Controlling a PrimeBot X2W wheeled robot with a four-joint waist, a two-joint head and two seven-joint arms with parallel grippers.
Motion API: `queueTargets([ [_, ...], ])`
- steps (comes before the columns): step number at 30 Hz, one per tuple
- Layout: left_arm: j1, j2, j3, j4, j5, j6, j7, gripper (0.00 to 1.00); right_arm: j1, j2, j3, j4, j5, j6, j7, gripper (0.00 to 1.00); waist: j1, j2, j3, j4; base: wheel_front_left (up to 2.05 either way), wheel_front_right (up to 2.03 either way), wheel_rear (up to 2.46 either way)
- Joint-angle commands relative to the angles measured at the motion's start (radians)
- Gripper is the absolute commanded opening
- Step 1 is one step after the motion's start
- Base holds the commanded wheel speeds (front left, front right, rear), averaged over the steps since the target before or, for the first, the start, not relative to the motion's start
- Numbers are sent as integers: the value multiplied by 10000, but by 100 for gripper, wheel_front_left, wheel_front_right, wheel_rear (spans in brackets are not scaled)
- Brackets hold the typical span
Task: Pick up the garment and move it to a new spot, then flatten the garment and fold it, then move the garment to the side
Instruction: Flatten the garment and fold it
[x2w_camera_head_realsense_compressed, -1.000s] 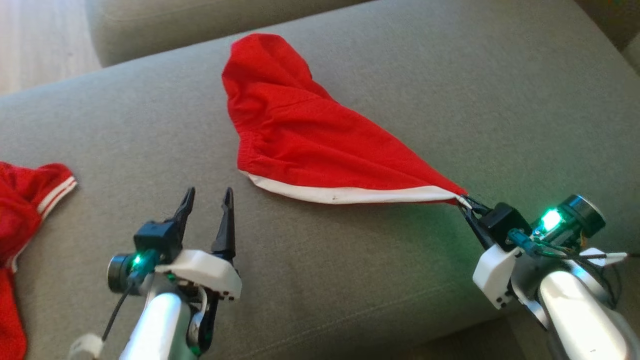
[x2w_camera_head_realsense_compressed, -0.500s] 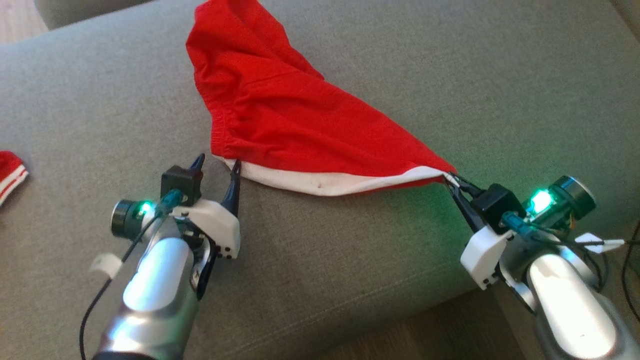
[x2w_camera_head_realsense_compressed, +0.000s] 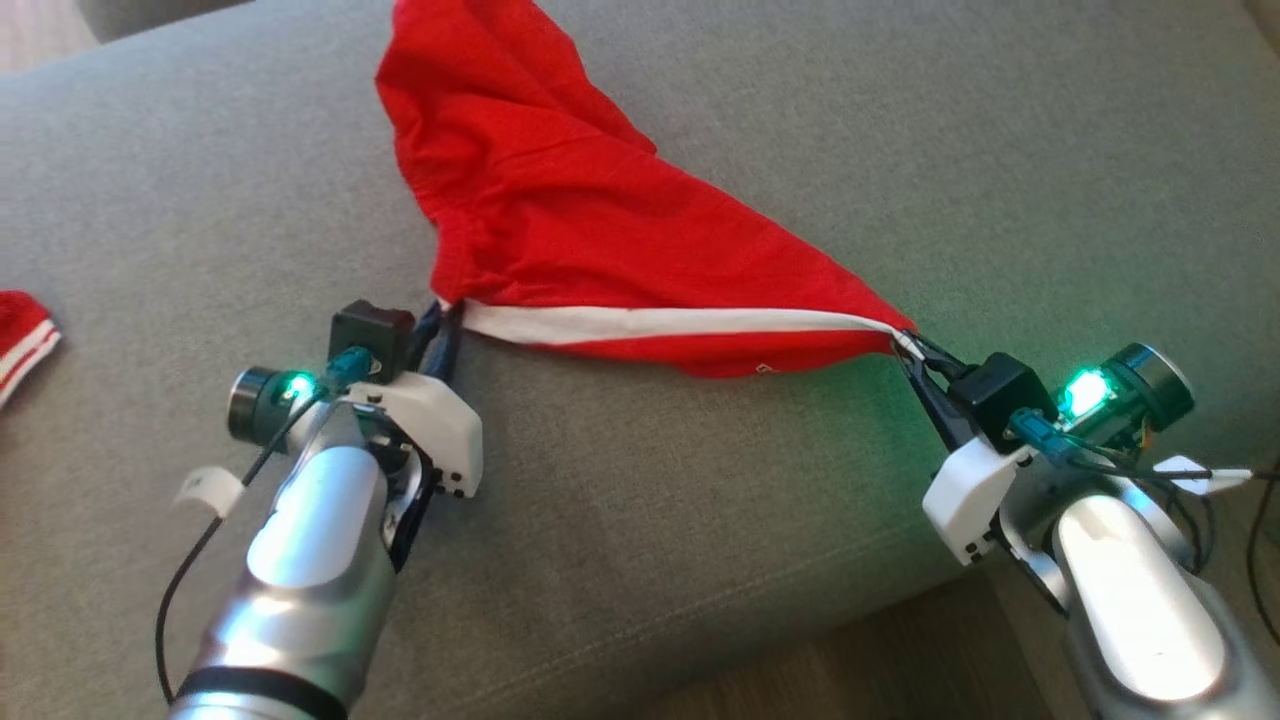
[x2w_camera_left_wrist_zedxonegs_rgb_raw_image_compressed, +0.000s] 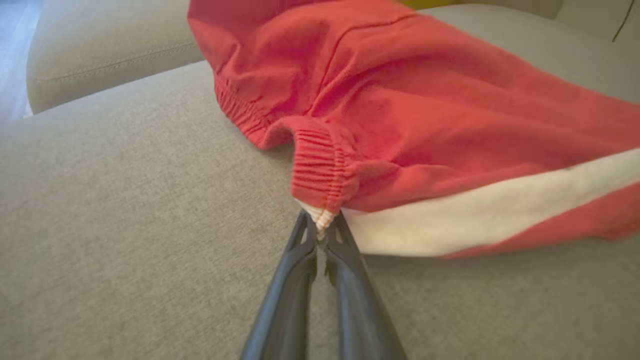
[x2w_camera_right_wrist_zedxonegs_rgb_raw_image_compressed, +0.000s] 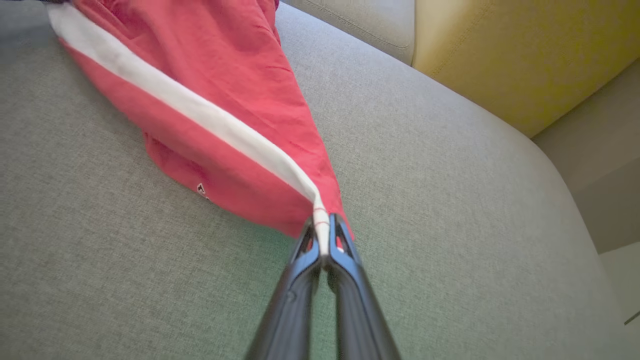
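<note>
Presently, furthest to the left and well apart from the left end effector (x2w_camera_head_realsense_compressed: 445, 315), a second red piece (x2w_camera_head_realsense_compressed: 20, 335) with white bands lies on the sofa cushion (x2w_camera_head_realsense_compressed: 700, 520). Nothing engages it.

Left end effector: closed, fingertips pinching the gathered elastic corner (x2w_camera_left_wrist_zedxonegs_rgb_raw_image_compressed: 320, 175) of the garment (x2w_camera_head_realsense_compressed: 600, 230), at the point where the white stripe (x2w_camera_head_realsense_compressed: 680, 322) begins. From this end effector the cloth lies directly ahead of the fingertips and off to their right.

Garment: red shorts resting on the cushion between the two arms. The stripe edge runs almost straight from one grip to the other with little sag, and this is the long axis of the held span. The bulk of the cloth lies beyond that line, away from both end effectors, bunched and narrowing toward the far side ahead of the left one. A flap of red hangs on the near side of the stripe, closer to the right grip.

Right end effector (x2w_camera_head_realsense_compressed: 910, 345): closed on the opposite end of the stripe, at the hem corner. Here the cloth lies ahead of the fingertips and to their left.

Assessment: both corners are secured, so neither arm is the nearer. The coming move depends on keeping the grip-to-grip line taut and level while the loose bulk beyond it is drawn flat. An uneven pull would likely twist the stripe edge.
</note>
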Motion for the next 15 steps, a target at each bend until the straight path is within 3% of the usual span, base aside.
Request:
queueTargets([
  [1, -122, 199, 193, -330, -69, -59, -50, 0, -260, -39, 49, -270, -92, -4, -118, 0, -1, 0, -145, 118, 0, 0, 0],
  [9, 530, 441, 231, -1491, -1171, -463, -19, 0, -740, -33, -328, -108, -381, -4, -859, 0, -1, 0, -1274, 904, 0, 0, 0],
  [15, 828, 902, 417, -3788, -2428, -498, 932, 0, -1721, -2, -679, -161, -688, -4, -1517, 0, -1, 0, -2349, 1483, 0, 0, 0],
])
